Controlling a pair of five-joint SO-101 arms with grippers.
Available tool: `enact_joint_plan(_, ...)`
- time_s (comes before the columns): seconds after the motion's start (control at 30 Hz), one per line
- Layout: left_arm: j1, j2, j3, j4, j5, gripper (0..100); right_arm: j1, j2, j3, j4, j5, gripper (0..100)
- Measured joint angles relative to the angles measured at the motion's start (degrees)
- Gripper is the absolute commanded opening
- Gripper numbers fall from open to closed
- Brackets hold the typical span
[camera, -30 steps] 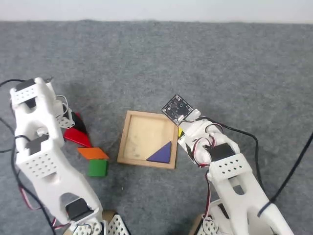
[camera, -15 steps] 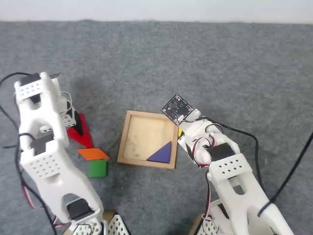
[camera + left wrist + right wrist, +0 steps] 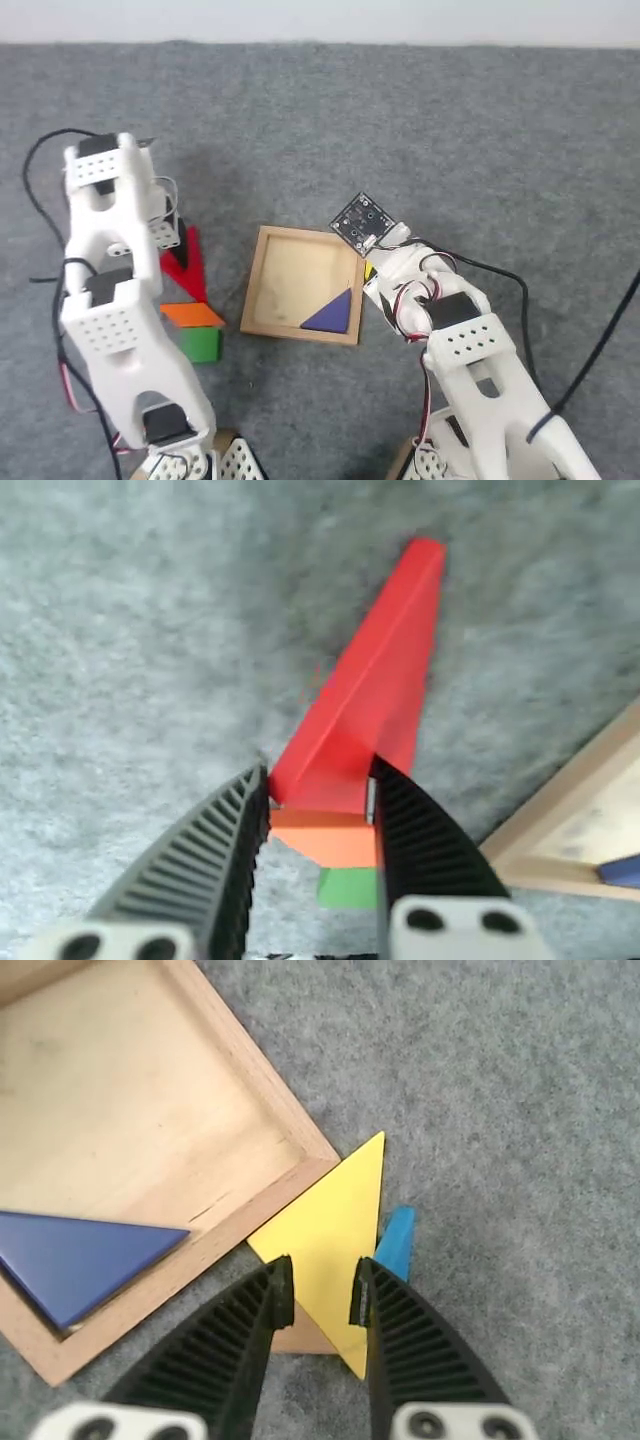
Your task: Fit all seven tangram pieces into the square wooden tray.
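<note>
The square wooden tray (image 3: 258, 290) lies mid-table with a dark blue triangle (image 3: 330, 313) in its near right corner. My left gripper (image 3: 318, 802) is shut on the wide end of a red triangle (image 3: 372, 695), which stands tilted just left of the tray (image 3: 560, 825); the same red triangle (image 3: 187, 262) shows from above. An orange parallelogram (image 3: 190, 314) and a green square (image 3: 200, 345) lie below it. My right gripper (image 3: 320, 1285) hangs narrowly open over a yellow triangle (image 3: 325, 1225) at the tray's (image 3: 262, 1090) right corner. A light blue piece (image 3: 397, 1240) pokes out beside the yellow one.
Grey carpet covers the table, with open room behind the tray and to the far right. Cables trail from both arms, one black cable (image 3: 600, 350) running off to the right. The right arm's body (image 3: 470, 350) stands close to the tray's right side.
My left arm has swung to the right toward the tray, and the red triangle has moved with it, turning only slightly. The right arm has kept still.
</note>
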Motion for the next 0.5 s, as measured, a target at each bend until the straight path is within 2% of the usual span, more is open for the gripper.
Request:
enact_joint_plan(0.27, 5.6, -4.8, 0.9, 0.0, 3.9, 13, 0.0, 0.0, 0.0, 0.0, 0.0, 10.5)
enact_joint_plan(0.5, 9.8, -9.0, 3.6, 0.0, 4.3, 13, 0.0, 0.0, 0.0, 0.0, 0.0, 10.5)
